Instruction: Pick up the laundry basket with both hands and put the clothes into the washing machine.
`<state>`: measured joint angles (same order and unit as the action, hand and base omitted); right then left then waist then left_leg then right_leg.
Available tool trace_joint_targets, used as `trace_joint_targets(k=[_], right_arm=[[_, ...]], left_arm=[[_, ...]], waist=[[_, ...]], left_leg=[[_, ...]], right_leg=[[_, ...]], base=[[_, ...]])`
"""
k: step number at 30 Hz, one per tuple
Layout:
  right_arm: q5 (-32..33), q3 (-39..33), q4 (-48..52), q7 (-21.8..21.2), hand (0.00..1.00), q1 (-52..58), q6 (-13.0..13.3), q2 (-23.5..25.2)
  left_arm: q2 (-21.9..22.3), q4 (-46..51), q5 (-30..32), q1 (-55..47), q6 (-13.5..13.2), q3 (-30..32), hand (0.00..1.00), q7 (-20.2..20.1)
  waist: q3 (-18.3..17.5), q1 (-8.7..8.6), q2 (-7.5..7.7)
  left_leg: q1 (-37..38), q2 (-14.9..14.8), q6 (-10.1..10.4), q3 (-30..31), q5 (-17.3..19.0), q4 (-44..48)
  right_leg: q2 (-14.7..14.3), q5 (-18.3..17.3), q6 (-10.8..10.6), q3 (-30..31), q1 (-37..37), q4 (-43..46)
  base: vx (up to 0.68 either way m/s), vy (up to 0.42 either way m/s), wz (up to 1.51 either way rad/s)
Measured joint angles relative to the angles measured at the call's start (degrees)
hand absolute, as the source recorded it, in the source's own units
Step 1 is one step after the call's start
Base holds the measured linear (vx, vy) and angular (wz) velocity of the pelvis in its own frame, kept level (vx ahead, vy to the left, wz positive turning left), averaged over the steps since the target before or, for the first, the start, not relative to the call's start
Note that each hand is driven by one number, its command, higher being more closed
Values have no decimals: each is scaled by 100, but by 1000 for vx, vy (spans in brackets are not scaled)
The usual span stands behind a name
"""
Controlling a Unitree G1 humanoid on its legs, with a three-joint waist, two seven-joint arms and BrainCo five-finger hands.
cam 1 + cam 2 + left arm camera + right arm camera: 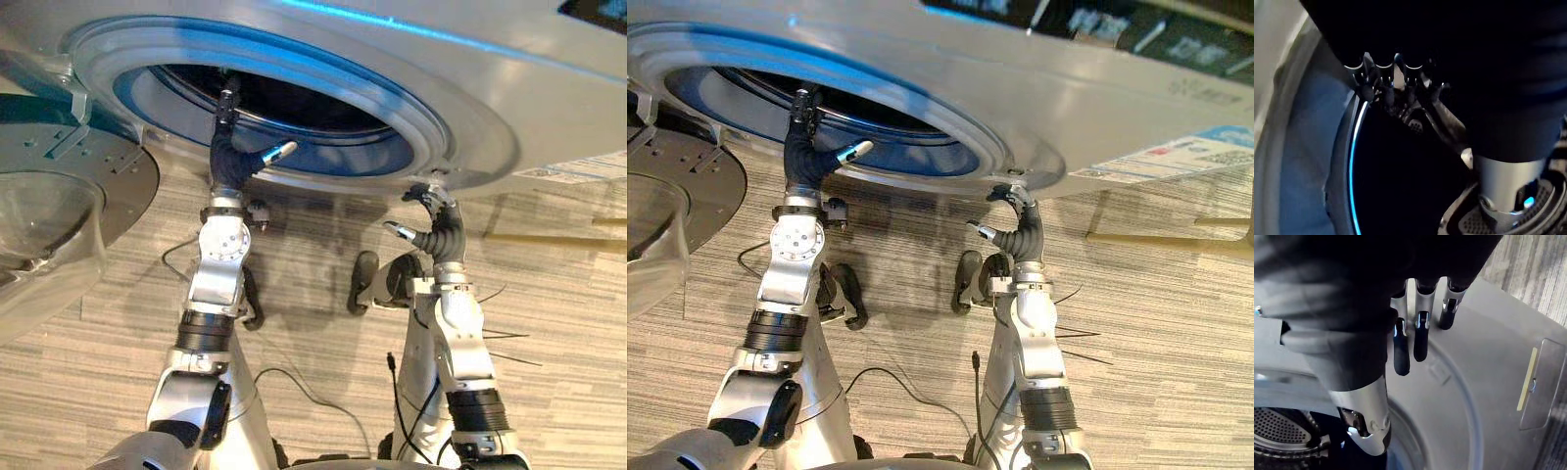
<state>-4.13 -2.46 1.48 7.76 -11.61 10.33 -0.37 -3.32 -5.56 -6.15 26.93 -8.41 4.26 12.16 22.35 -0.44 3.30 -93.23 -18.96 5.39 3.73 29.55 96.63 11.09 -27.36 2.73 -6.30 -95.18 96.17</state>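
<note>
The washing machine stands open. The left robot hand pokes into its drum at 8 o'clock, fingers straight, empty. The right robot hand hangs loose and empty at 4 o'clock. Loading seems nearly done; the drum is too dark to show clothes.

The washing machine door hangs swung aside at left, leaving the round drum opening unblocked.

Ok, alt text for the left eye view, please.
The robot's left hand reaches into the open drum of the washing machine, while the right hand is by the lower rim. The door hangs open at left, above striped carpet.
</note>
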Motion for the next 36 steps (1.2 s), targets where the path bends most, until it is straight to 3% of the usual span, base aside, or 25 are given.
trace_joint_targets(k=[3, 10, 15, 17, 22, 25, 29, 30, 33, 36], right_arm=[[0, -3, 3, 10, 0, 73, 2, -10], [-86, 60, -136, 103, 0, 205, 5, -77], [-111, 103, -664, 63, 0, 904, 4, -252], [-140, 172, -971, -38, 0, 1360, -18, -253], [-151, 234, -1544, -64, 0, 1971, -69, -267], [-103, 202, -1986, -63, 0, 2199, -146, -239], [-70, 144, -2704, -70, 0, 2261, -192, -232], [-67, 140, -2779, -70, 0, 2254, -191, -236], [-33, 40, -3764, -100, 0, 1964, -199, -304], [12, -9, -4204, -178, 0, 1864, -208, -473]], left_arm=[[196, 109, -518, -501, -100, -8, 0, -84], [289, 329, -721, -1335, -106, -20, 0, -62], [426, -41, -715, -2280, -114, -192, 0, -225], [417, -544, -651, -2795, -99, -222, 0, -236], [275, -1504, -204, -3348, -77, -243, 0, -352], [243, -2066, 71, -3588, -49, -268, 0, -470], [193, -3072, 366, -3584, -44, -260, 0, -620], [187, -3154, 387, -3578, -43, -256, 0, -630], [97, -3886, 658, -3479, -16, -237, 0, -707], [35, -4165, 886, -3412, 0, -237, 0, -706]], waist=[[-1, 67, -2], [-12, 186, -22], [-272, 321, -200], [-440, 313, -291], [-777, 302, -306], [-830, 294, -293], [-1168, 283, -304], [-1205, 275, -311], [-1474, 132, -378], [-1592, 112, -496]], left_leg=[[18, 4, 1, -23, 0, -51], [403, 21, 52, -68, -34, -334], [1718, 133, 122, -151, -73, -1181], [2752, 190, 187, -288, -109, -1801], [4479, 210, 285, -563, -279, -3082], [5856, 220, 277, -787, -630, -4219], [7160, 349, 219, -1230, -1138, -5761], [7239, 362, 217, -1257, -1179, -5880], [7982, 551, 167, -1508, -1703, -7166], [8660, 727, 99, -1813, -2217, -8333]], right_leg=[[3, -6, -7, 6, 0, -24], [10, -43, 35, -42, 349, -218], [78, -171, -9, -250, 1767, -937], [91, -211, -51, -350, 2800, -1480], [52, -163, -164, -568, 4529, -2659], [-90, 161, -210, -712, 5895, -3771], [-235, 709, -331, -702, 7007, -5227], [-254, 751, -343, -703, 7082, -5350], [-418, 1326, -458, -632, 7696, -6605], [-544, 1949, -532, -518, 8231, -7805]], base=[[60, -20, 3], [57, -31, 4], [110, -54, 19], [155, -64, 21], [121, -48, 12], [185, 1, 4], [179, 60, -9], [148, 68, -22], [143, 76, -21], [148, 106, -31]])
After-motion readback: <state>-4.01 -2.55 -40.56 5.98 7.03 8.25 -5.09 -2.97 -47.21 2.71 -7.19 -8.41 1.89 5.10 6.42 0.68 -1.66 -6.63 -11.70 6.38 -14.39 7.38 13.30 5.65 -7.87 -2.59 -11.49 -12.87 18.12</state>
